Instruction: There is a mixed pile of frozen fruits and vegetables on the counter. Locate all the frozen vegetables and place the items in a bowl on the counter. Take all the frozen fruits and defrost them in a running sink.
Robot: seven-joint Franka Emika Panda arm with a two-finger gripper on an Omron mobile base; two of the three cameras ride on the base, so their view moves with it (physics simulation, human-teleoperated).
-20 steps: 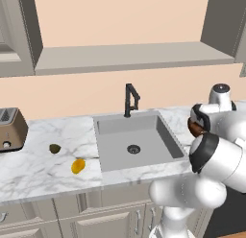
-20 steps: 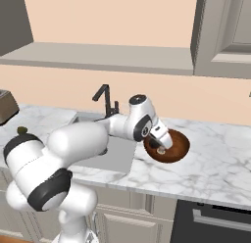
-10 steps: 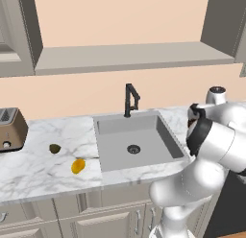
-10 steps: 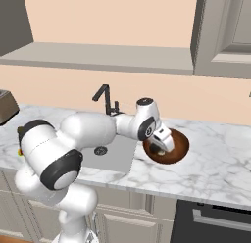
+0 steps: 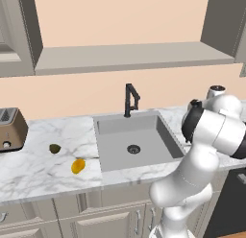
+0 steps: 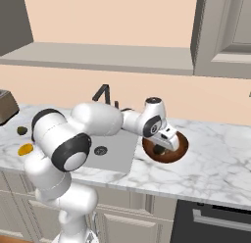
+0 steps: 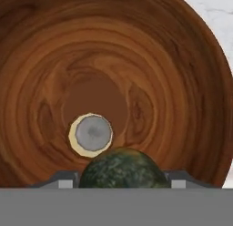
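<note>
Hand view: mushroom (image 7: pixel 92 134) upright in bowl (image 7: pixel 182 84).

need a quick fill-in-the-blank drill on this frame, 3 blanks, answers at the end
1. The dark green ball sits between the gripper fingers, directly above the wooden ____.
2. A mushroom already lies inside the ____.
3. The orange-yellow fruit and the olive-green fruit lie on the counter, left of the ____.

Answers: bowl; bowl; sink

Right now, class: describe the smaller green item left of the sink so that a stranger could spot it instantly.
Find the grey sink in the marble counter, then look left toward the toaster. The small olive-green fruit lies there; its neighbour, the orange-yellow fruit, is larger and brighter.
</note>
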